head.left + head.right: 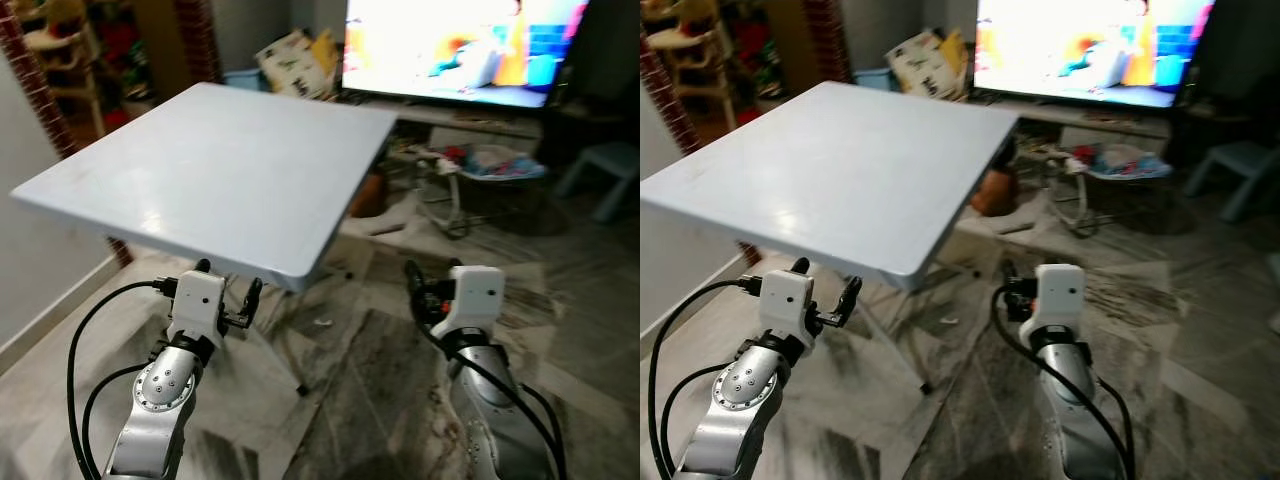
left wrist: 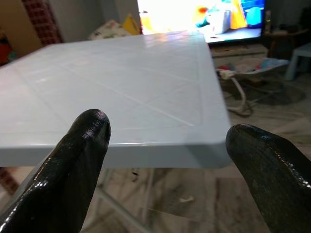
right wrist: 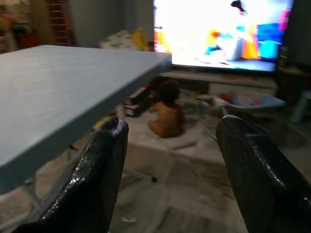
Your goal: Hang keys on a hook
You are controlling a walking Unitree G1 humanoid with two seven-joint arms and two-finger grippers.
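The robot stands at the near corner of a pale grey table (image 1: 220, 170), with both arms raised just above the height of its front edge. The left gripper (image 1: 228, 290) sits right in front of that edge, near the corner, its two black fingers (image 2: 73, 165) spread wide with nothing between them; through the gap its wrist view looks straight at the table's rim. The right gripper (image 1: 432, 285) hangs off the table's right side over the marble floor (image 1: 380, 390), and its fingers (image 3: 92, 174) are wide apart and empty too. No keys and no hook can be made out anywhere: the tabletop looks bare, and where the keys lie cannot be told from these views. Beyond the far edge glows a television (image 1: 460, 45), with a baby bouncer (image 1: 490, 165) and a small blue stool (image 1: 605, 165) on the floor near it; in the right wrist view a small person (image 3: 167, 114) sits on the floor past the table. This looks like the searching stage, before any pickup. The next move calls for turning or walking to find the keys.
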